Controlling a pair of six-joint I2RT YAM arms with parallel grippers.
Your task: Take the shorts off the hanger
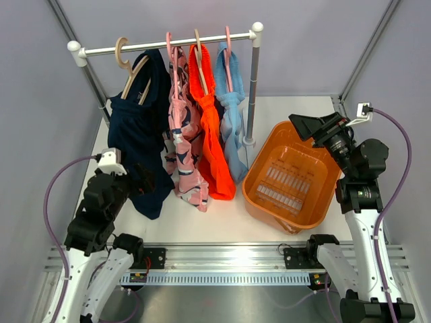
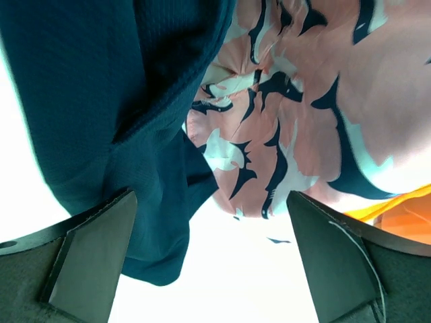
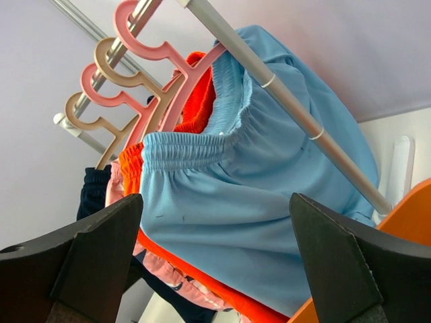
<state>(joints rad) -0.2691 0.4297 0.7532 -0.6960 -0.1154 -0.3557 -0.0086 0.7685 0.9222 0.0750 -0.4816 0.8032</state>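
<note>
Left gripper (image 2: 210,198): jaws apart, clamped on nothing.
Navy shorts (image 2: 101,101): hang just ahead of the left finger, with the lower hem dipping toward the gap.
Pink shorts (image 2: 303,101): ahead of the gap and the right finger, beside the navy pair.
Right gripper (image 3: 215,198): jaws apart, empty.
Blue shorts (image 3: 256,202): straight ahead of the gap, on a pink hanger (image 3: 122,21).
Orange shorts (image 3: 199,104): behind the blue pair, toward the left finger.
Rail (image 1: 168,44): all four pairs hang on it — none removed.
Basket (image 1: 264,153): orange — below the right jaws.
</note>
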